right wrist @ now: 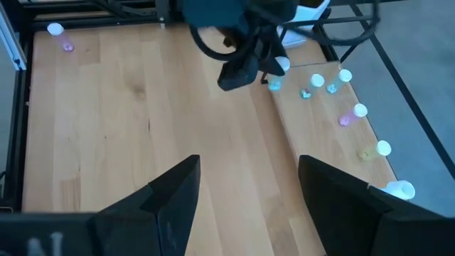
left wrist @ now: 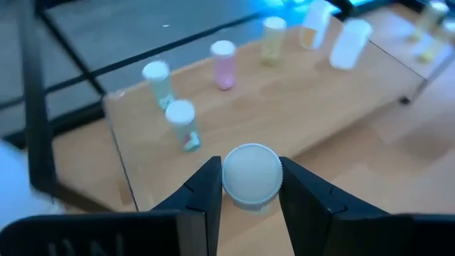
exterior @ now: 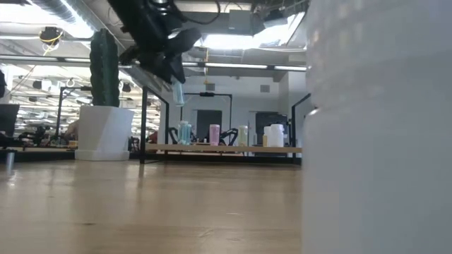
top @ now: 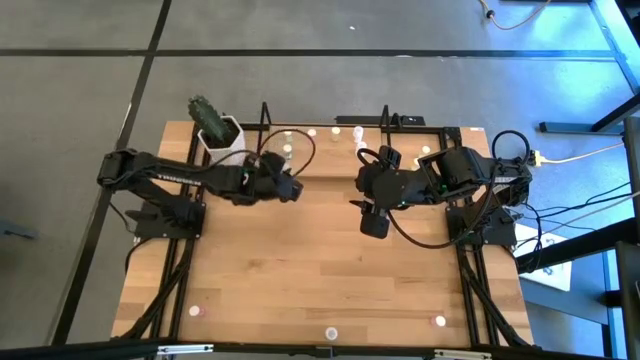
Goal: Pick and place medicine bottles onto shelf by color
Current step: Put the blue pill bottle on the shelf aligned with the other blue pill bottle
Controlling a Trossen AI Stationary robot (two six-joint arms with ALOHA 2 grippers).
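The wooden table (top: pixel 320 270) is wide and light brown, and a big room with lamps shows behind it.

Close to me, my left gripper (left wrist: pixel 250 186) is squeezed on a little bottle (left wrist: pixel 252 176) with a pale round top. The bottle sits right between my two fingers (left wrist: pixel 202 195), touching both. In the low view it hangs from my gripper up in the air, above the table.

I think I am in the carrying step: I have picked up one bottle and I am taking it to the shelf (left wrist: pixel 298 107). The shelf floor is just past my fingers. Two bottles with green bodies (left wrist: pixel 180 122) stand there, near each other. Farther along are a pink one (left wrist: pixel 223 62), then a yellow one (left wrist: pixel 273 35), then two white ones (left wrist: pixel 350 43).

Next I need to bring my bottle down beside the ones of its own color, stand it up straight, and not knock its neighbors.

My right gripper (right wrist: pixel 245 186) waits with fingers spread wide and nothing in them, over the middle of the table. A few more bottles (top: pixel 331 333) stand at the table's front edge.
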